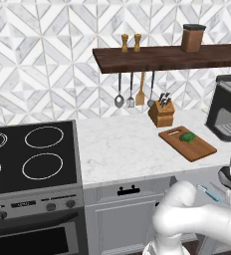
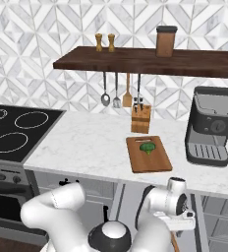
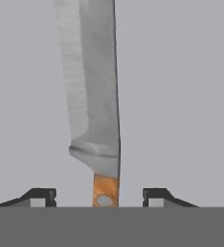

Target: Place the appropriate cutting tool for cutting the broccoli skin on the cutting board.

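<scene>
End effector (image 3: 98,198) straddling wood-handled steel knife (image 3: 92,91), fingers standing apart from handle — not gripping yet. Small dark-green broccoli (image 1: 188,137) sitting on reddish-brown wooden cutting board (image 1: 199,149) on worktop — pickup and placing remaining.

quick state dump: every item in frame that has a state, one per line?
pincer: jaws apart, straddling the knife handle, not touching it
knife: lying flat on a grey surface, blade pointing away from the pincer
broccoli: resting on the cutting board
cutting board: flat on the counter, no tool on it
knife block: upright
</scene>
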